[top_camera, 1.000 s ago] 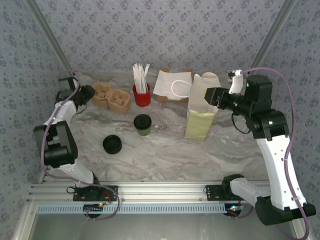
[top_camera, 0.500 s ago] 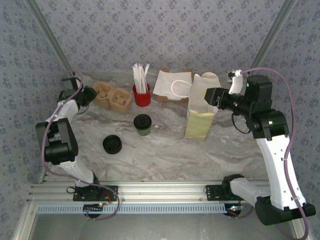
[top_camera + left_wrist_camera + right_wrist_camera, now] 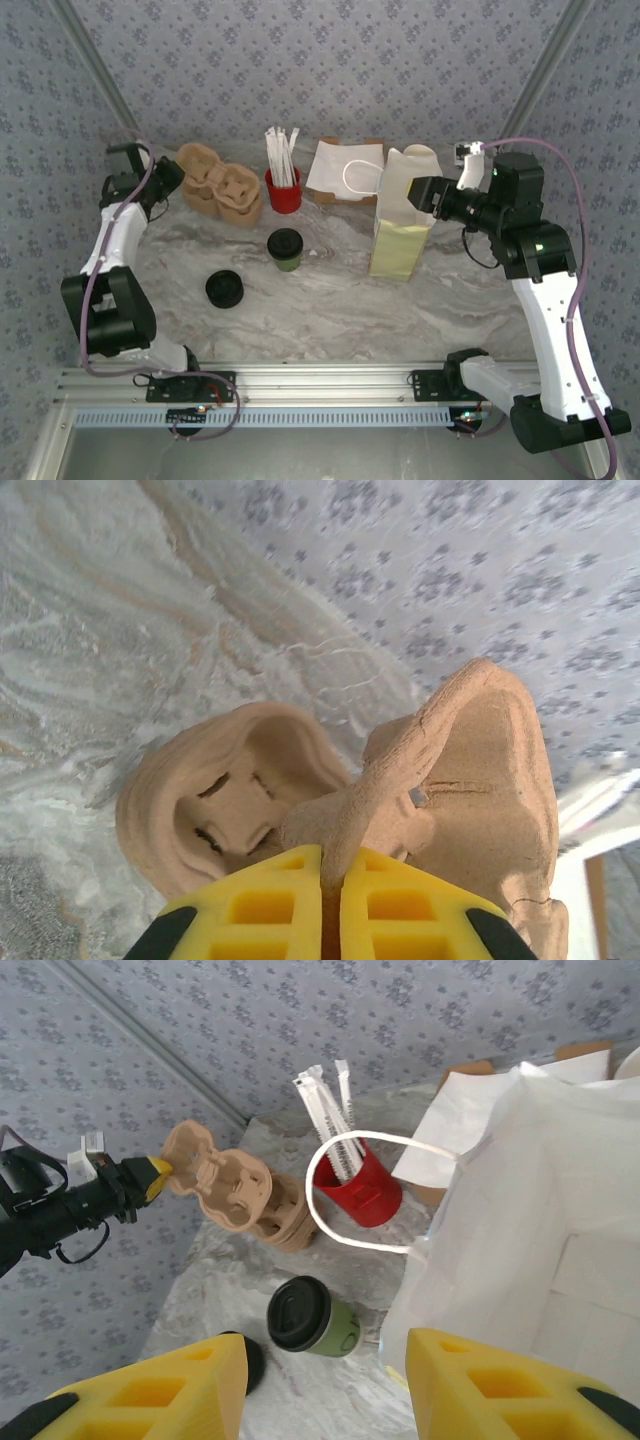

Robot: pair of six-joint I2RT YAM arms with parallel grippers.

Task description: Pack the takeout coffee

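Marble table [image 3: 330, 300] — takeout coffee [image 3: 286, 249] apart from left hand [image 3: 176, 180] on carrier [image 3: 228, 192]

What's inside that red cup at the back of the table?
White wrapped sticks stand in the red cup. Its wall hides their lower ends and the bottom.

Soft, even light is falling from above, making the pale marble table [image 3: 330, 300] look bright. The paper bag [image 3: 400, 240] and the green coffee cup [image 3: 286, 250] are casting short, faint shadows. The overhead picture is looking crisp. In the left wrist picture, the left gripper's fingers [image 3: 250, 910] are blurring at the bottom edge, while the cup tray [image 3: 230, 800] is showing sharply. In the right wrist picture, the right gripper's fingers [image 3: 170, 1390] are looking soft, and the bag is glowing nearly washed out.
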